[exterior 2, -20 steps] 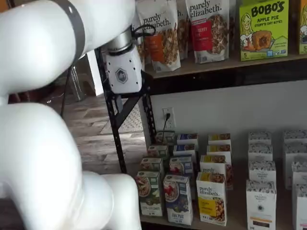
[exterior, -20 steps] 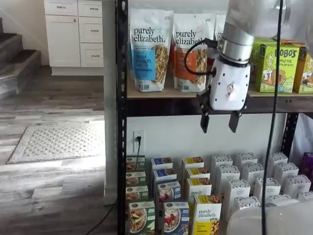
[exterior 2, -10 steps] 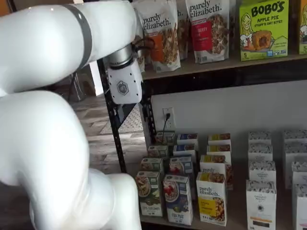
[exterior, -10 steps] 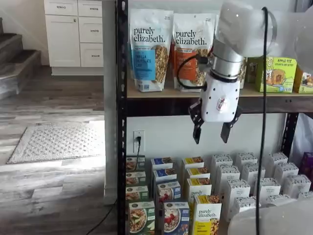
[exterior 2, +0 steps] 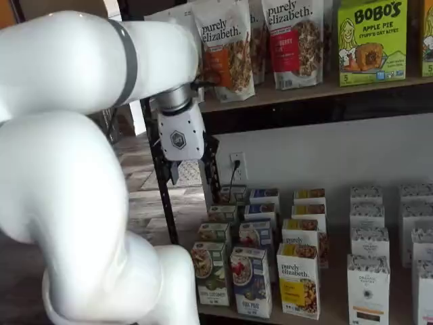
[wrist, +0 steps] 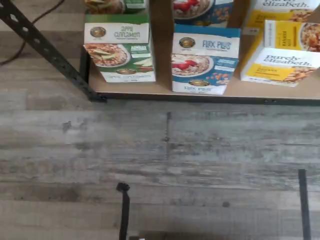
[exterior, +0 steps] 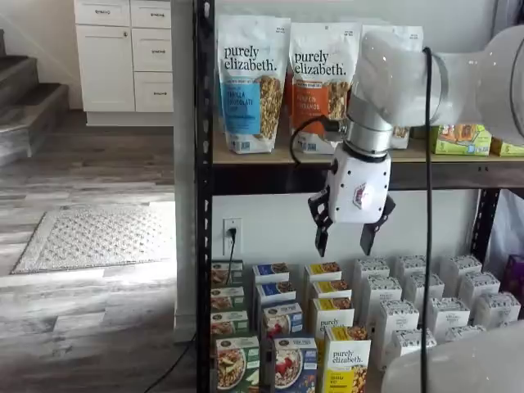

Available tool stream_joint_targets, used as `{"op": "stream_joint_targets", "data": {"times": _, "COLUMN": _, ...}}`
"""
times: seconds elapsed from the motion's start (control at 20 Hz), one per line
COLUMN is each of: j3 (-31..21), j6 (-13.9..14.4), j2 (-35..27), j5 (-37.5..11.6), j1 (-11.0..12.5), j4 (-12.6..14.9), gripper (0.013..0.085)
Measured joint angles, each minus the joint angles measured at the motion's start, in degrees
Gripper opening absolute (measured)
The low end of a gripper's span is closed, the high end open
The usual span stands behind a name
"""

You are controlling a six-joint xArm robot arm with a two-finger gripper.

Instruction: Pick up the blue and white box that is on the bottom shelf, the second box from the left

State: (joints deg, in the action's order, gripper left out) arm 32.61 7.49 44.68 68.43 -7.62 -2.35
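The fingers (exterior: 344, 239) hang apart and empty, well above the bottom shelf (wrist: 165, 90). The blue box (exterior: 295, 365) stands upright in the front row, easy to reach from the open side.

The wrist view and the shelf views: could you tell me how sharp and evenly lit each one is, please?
Wrist view: sharp, evenly lit; "FLAX PLUS" reads on the blue and white box. A shelf view: bright window patch on the floor, open tool crisp. A shelf view: the near white arm looms large and soft.
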Motion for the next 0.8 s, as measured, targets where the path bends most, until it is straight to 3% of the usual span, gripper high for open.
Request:
{"op": "stream_joint_targets", "data": {"times": 0.4, "j3": -2.12, "j6": 0.29, "j2": -2.62, "j5": -4.53, "j1": -0.12, "j4": 0.82, "gripper": 0.0850}}
{"op": "stream_joint_targets", "data": {"times": 0.8, "j3": -3.67, "j6": 1.49, "j2": -5.49, "j5": -9.10, "j1": 0.08, "j4": 3.78, "gripper": 0.0850}}
